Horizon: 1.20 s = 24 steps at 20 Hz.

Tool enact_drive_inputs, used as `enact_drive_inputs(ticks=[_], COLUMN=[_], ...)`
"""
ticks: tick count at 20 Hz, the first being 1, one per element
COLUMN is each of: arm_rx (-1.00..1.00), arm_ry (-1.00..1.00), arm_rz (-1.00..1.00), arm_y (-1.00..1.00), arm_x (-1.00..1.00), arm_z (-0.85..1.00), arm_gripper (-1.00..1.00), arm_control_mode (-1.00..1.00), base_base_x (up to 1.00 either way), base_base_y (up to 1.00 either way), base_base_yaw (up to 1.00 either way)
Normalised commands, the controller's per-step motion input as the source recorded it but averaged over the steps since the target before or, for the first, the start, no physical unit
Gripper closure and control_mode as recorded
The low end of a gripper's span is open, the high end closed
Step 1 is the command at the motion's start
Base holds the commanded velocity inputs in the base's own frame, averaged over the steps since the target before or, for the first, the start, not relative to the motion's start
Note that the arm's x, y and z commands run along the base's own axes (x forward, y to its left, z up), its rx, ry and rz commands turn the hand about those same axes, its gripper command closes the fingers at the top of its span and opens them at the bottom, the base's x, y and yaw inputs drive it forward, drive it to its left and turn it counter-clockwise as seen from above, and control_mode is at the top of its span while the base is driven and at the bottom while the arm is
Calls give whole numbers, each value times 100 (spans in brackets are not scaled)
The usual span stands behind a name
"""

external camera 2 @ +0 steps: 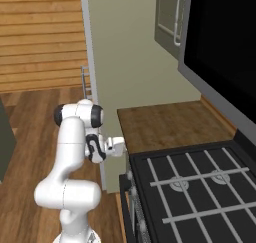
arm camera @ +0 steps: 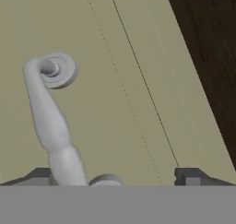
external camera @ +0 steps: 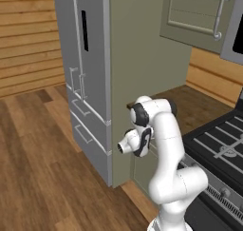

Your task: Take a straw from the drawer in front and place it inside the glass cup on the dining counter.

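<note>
The drawer point(arm camera: 115, 80) shows close up in the hand view as a flat sage-green front panel with a silver bar handle point(arm camera: 50, 121). My gripper point(arm camera: 115, 177) is open, and its dark fingertips point(arm camera: 39, 177) stand wide apart right in front of the panel. The handle's lower end runs down between them, close to the left tip, and nothing is gripped. In the right base view my hand point(external camera 2: 116, 146) points at the cabinet front just under the short counter's edge. The drawer looks shut. The straw, the glass cup and the dining counter are out of view.
A tall grey fridge point(external camera: 85, 82) stands left of the cabinet. The short dark wood counter point(external camera 2: 165, 124) adjoins a black stove point(external camera 2: 200, 187) on the right. A black appliance point(external camera 2: 225, 52) and an upper cabinet point(external camera: 199, 11) hang above. Open wood floor point(external camera: 38, 168) lies to the left.
</note>
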Motion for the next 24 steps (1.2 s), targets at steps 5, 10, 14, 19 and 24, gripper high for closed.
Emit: enact_drive_inputs(ticks=[5, 10, 14, 19, 24], arm_rx=[0, 0, 2, 3, 6], arm_ry=[2, 0, -1, 0, 0], arm_rz=[8, 9, 2, 0, 0], arm_y=[-21, 0, 29, 63, 86], arm_x=[1, -4, -28, -35, -33], arm_z=[-19, -3, 0, 2, 10], arm_gripper=[100, 100, 100, 100, 100], arm_control_mode=[-100, -100, -100, -100, -100], base_base_x=[0, 0, 0, 0, 0], base_base_y=[0, 0, 0, 0, 0], base_base_yaw=[0, 0, 0, 0, 0])
